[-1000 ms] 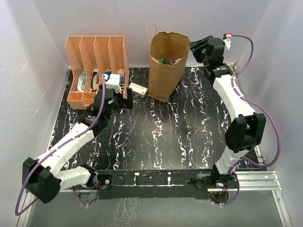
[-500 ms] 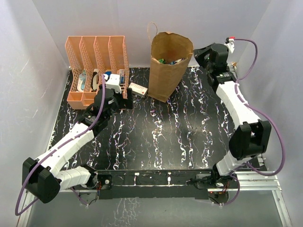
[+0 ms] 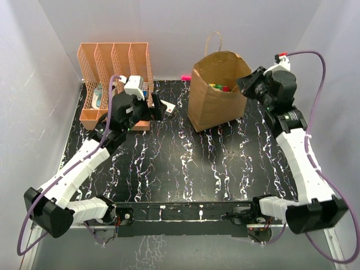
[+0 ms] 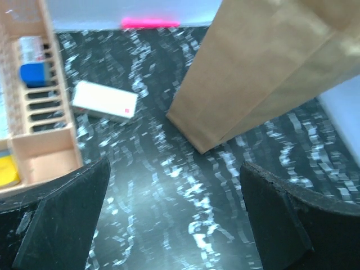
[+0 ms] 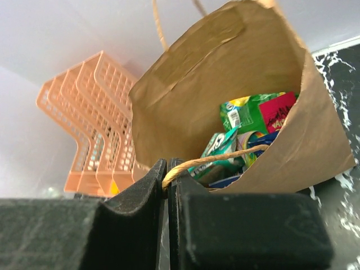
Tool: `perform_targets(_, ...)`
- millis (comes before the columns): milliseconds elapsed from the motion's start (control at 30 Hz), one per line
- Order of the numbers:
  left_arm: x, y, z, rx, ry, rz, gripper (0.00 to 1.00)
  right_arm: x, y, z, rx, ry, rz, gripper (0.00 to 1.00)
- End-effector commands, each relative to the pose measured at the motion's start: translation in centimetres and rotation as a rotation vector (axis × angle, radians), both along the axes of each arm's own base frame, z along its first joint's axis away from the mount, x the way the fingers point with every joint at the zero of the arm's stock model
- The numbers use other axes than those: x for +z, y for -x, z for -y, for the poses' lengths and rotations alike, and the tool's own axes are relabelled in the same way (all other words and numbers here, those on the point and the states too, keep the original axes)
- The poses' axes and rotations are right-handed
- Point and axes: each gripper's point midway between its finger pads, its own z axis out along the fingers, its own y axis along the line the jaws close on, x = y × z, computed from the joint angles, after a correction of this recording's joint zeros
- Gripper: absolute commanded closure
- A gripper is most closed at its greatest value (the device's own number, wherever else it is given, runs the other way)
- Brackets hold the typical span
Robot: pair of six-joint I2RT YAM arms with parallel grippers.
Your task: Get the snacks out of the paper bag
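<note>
The left arm (image 3: pixel 79 169) and the right arm (image 3: pixel 301 160) share one build: glossy white shell links joined by bulky black joint housings, on black bases. A thin purple cable (image 3: pixel 318 73) runs along each arm. The right arm's white wrist module (image 3: pixel 279 64) carries a small red tip (image 3: pixel 281 55). The left tool (image 4: pixel 174 169) and the right tool (image 5: pixel 167 169) have matte black, wedge-shaped fingers, faintly scuffed.
</note>
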Motion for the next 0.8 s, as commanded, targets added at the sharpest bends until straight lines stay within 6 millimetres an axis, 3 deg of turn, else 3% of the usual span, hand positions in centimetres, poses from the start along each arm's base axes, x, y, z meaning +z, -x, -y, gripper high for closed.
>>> perform_targets(0,5.1,1.6,4.1,-0.163,0.187,-0.059,0.02,4.2,6.1,0.1,0.076,0.092,0.148,0.91)
perform_targets(233,10.3,1.6,9.7,-0.383,0.385,-0.095,0.02,2.8,11.9,2.2,0.017,0.145,0.129,0.91)
perform_targets(467,10.5,-1.4,16.6,-0.598,0.537,-0.244,0.02,3.0,15.8,4.1,-0.057,0.178,0.149,0.91)
perform_targets(767,10.8,-5.6,24.6,-0.749,0.638,-0.290,0.02,2.3,17.7,3.9,-0.036,0.151,0.155,0.91)
